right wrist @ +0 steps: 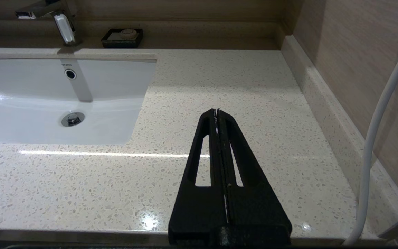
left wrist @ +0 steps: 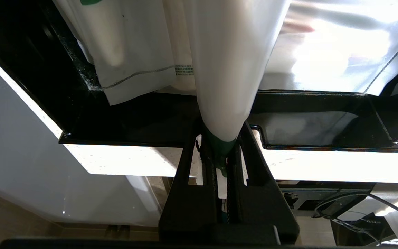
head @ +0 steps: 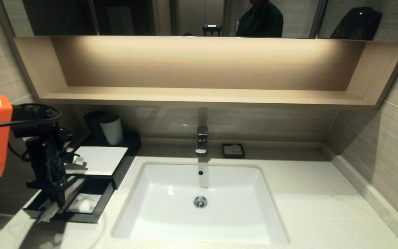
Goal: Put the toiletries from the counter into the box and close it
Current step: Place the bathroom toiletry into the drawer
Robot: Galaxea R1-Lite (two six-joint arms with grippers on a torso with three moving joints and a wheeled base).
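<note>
Left gripper (left wrist: 221, 145) clamped on the end of a long pale packet (left wrist: 226, 69), hanging it over the pulled-out drawer (head: 69, 207) of the box (head: 102, 159) for dropping in beside the other packets (head: 83, 204); right gripper (right wrist: 217, 112) pressed together, idle over the counter (right wrist: 219, 79).
</note>
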